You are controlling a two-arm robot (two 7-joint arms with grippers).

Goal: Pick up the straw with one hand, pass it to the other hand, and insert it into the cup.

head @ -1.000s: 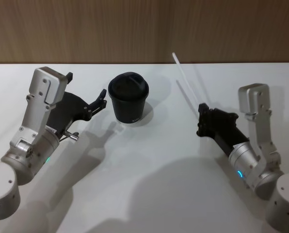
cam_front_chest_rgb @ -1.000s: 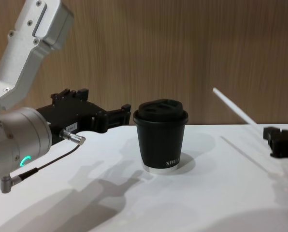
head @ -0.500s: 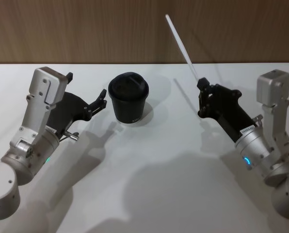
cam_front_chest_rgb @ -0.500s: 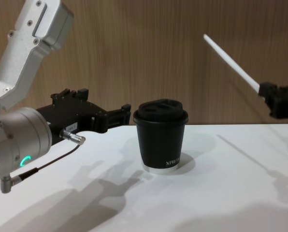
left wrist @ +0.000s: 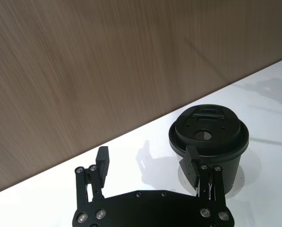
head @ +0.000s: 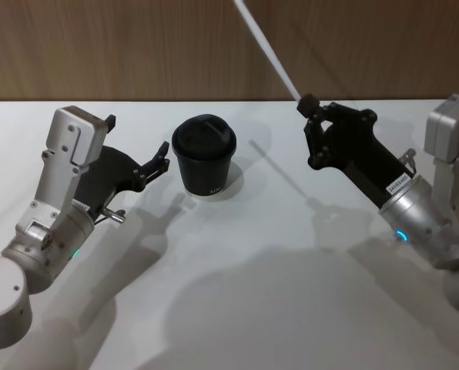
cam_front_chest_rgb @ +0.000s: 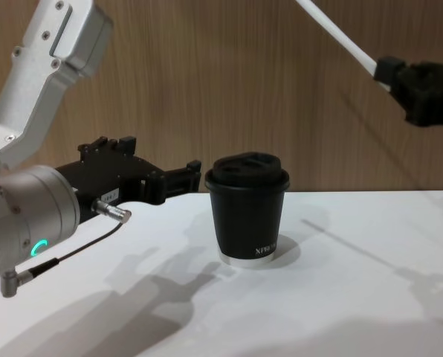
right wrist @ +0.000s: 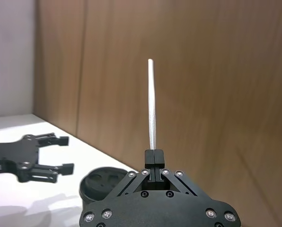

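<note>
The straw (head: pixel 268 50) is a thin white tube slanting up and to the left, high above the table, and its top leaves the head view. My right gripper (head: pixel 306 102) is shut on its lower end, in the air to the right of the cup. The straw (right wrist: pixel 152 104) rises straight out of the shut jaws of the right gripper (right wrist: pixel 154 155) in the right wrist view, and the straw (cam_front_chest_rgb: pixel 337 33) shows again in the chest view. The black lidded cup (head: pixel 204 154) stands upright on the table. My left gripper (head: pixel 139 140) hovers open just left of it, one finger (left wrist: pixel 193 163) close beside the cup (left wrist: pixel 208 142).
A white table (head: pixel 237 293) runs to a wooden wall (head: pixel 98 46) right behind the cup. A thin dark cable with a metal plug (cam_front_chest_rgb: pixel 110 213) hangs at my left wrist. Open table lies in front of the cup and between the arms.
My right gripper has carried the straw farther up and to the left, toward the cup. The left arm and the cup have not moved.
</note>
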